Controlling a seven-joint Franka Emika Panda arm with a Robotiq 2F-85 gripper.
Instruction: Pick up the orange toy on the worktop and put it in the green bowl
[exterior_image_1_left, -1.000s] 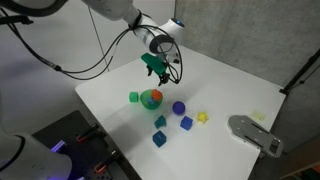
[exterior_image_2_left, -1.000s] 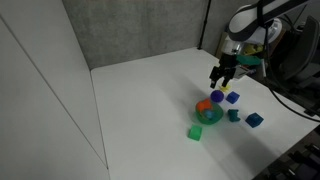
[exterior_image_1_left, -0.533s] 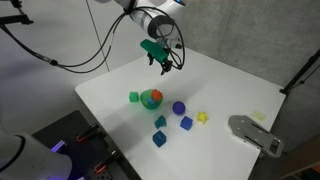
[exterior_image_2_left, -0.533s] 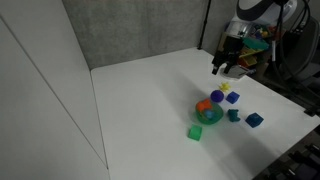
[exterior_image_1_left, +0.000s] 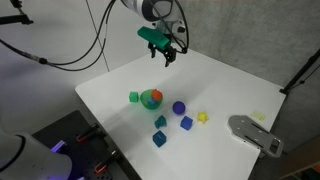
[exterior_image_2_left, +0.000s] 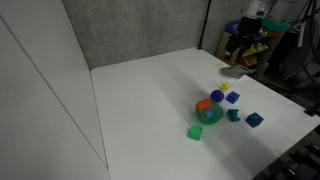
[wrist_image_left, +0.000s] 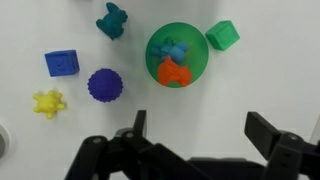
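Note:
The orange toy (wrist_image_left: 173, 72) lies inside the green bowl (wrist_image_left: 197, 68), next to a blue piece. Both exterior views show the toy (exterior_image_1_left: 155, 96) (exterior_image_2_left: 204, 105) in the bowl (exterior_image_1_left: 148, 99) (exterior_image_2_left: 210, 114) on the white worktop. My gripper (wrist_image_left: 200, 125) is open and empty, high above the table and well apart from the bowl. It shows near the top in both exterior views (exterior_image_1_left: 161, 47) (exterior_image_2_left: 235, 45).
Round the bowl lie a small green cube (wrist_image_left: 222, 35), a teal toy (wrist_image_left: 113, 20), a blue block (wrist_image_left: 62, 63), a purple ball (wrist_image_left: 105, 85) and a yellow toy (wrist_image_left: 47, 103). A grey device (exterior_image_1_left: 254, 134) sits at the table edge.
The gripper has risen and moved away from the bowl toward the back of the table. The orange toy stays in the bowl.

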